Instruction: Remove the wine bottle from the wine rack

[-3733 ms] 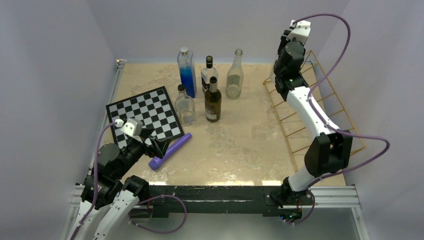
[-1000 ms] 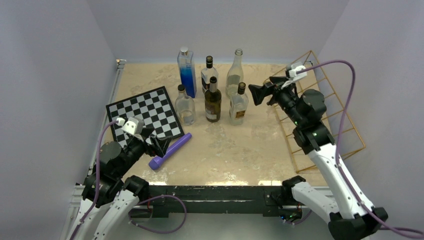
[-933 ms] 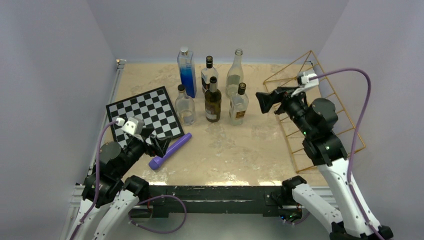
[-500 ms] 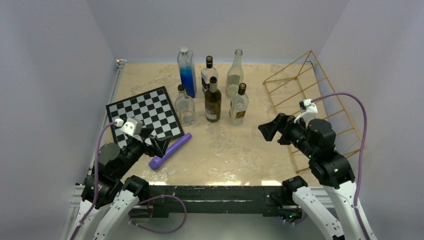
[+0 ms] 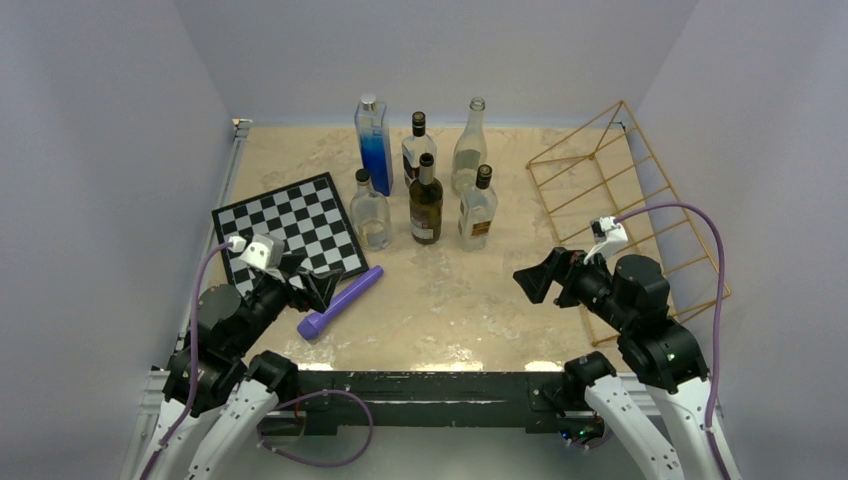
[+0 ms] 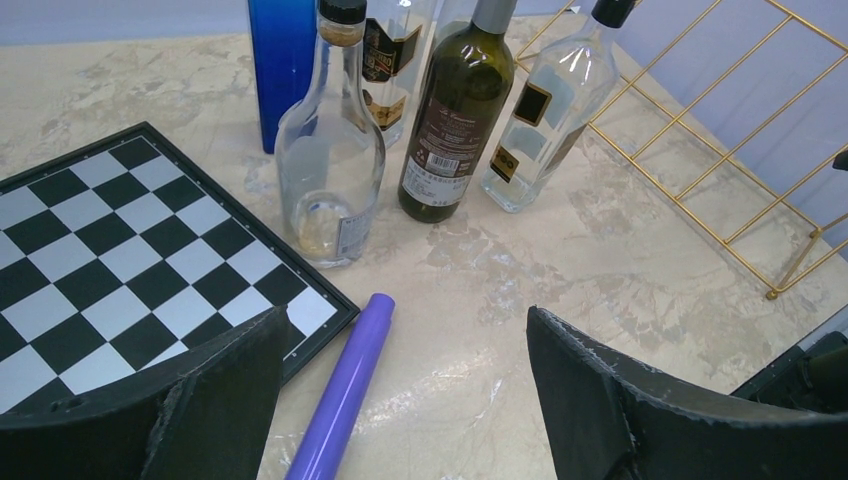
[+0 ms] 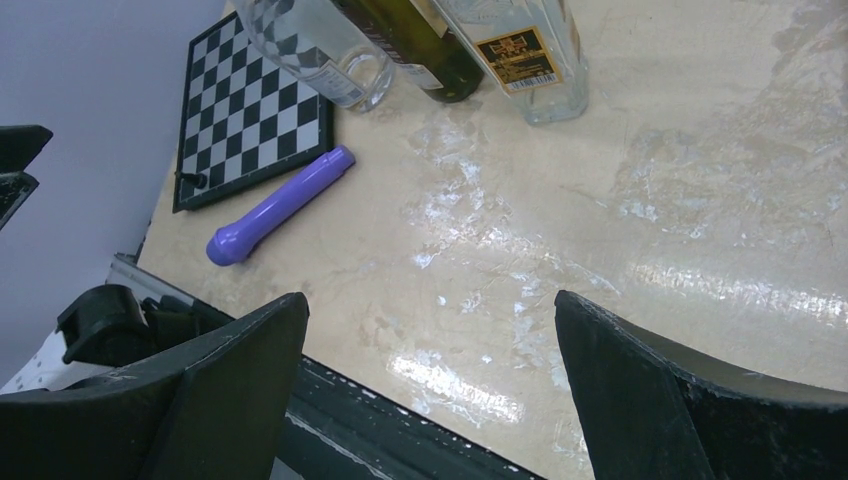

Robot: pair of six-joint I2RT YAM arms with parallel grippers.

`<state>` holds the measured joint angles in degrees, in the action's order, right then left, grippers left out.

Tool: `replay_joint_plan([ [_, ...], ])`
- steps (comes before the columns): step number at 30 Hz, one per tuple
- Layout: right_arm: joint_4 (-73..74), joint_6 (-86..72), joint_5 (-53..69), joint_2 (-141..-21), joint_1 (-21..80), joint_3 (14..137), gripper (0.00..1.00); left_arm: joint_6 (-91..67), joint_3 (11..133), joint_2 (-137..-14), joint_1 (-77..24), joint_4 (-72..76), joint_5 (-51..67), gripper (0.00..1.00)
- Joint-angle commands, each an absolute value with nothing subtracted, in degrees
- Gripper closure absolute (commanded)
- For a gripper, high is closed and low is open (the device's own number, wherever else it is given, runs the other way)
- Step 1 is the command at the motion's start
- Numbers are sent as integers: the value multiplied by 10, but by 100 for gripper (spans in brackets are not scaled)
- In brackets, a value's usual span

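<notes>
The wine rack (image 5: 640,195), a slanted gold wire frame, sits at the right side of the table (image 5: 470,290), running from the far right corner toward the near edge. The wine bottle (image 5: 426,205), dark green with a dark label, stands upright on the table left of the rack and well apart from it, in the middle of a cluster of bottles. A squat clear bottle (image 5: 370,212) stands just to its left and a clear flask with a black cap (image 5: 479,212) just to its right. Behind it are a blue square bottle (image 5: 373,140), a clear bottle with a dark label (image 5: 418,150) and a tall clear bottle (image 5: 469,148). A chessboard (image 5: 290,225) lies at the left, with a purple tube (image 5: 340,302) lying just beside its near right corner. The left gripper (image 5: 318,288) hovers by that corner and the tube, jaws spread wide and holding nothing. The right gripper (image 5: 532,280) hangs over bare table beside the rack's near left edge, jaws also wide apart and empty, while its arm crosses over the rack's near part.
</notes>
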<state>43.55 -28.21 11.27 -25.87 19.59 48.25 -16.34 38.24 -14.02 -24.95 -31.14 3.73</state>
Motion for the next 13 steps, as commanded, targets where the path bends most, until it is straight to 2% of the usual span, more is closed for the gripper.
replay_joint_plan([
  [1, 408, -263, 132, -256, 198, 479, 1, -158, 391, -148, -253, -300, 29, 9],
  [13, 408, -256, 129, -245, 198, 476, 1, -160, 389, -142, -253, -301, 29, 9],
])
